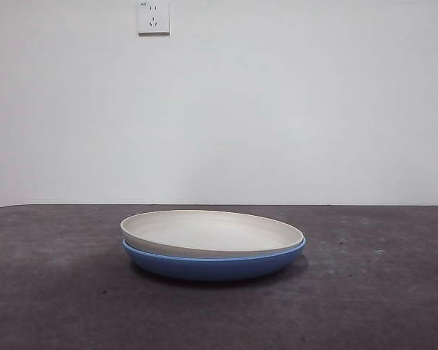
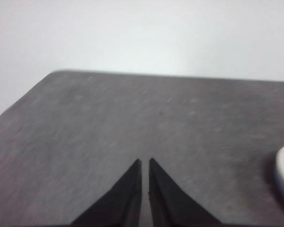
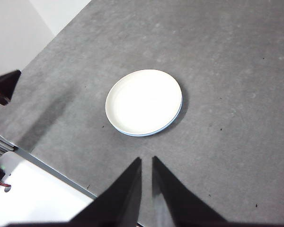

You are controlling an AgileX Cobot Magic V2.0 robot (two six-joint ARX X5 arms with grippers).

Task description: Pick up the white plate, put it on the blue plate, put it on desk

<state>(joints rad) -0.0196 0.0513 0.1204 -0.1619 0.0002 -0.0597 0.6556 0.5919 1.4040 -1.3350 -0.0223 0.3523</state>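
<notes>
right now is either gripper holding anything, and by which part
Nothing is held. Both the left gripper and right gripper are shut on nothing, away from the white plate, which sits on the blue plate.

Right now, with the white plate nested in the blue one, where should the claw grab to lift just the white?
Probably the white plate's raised rim at its left side in the front view. There it sits visibly above the blue plate, leaving a lip to pinch. Come down from above, one jaw inside the rim, one outside. The right claw, shut and high over the stack, looks better placed.
</notes>
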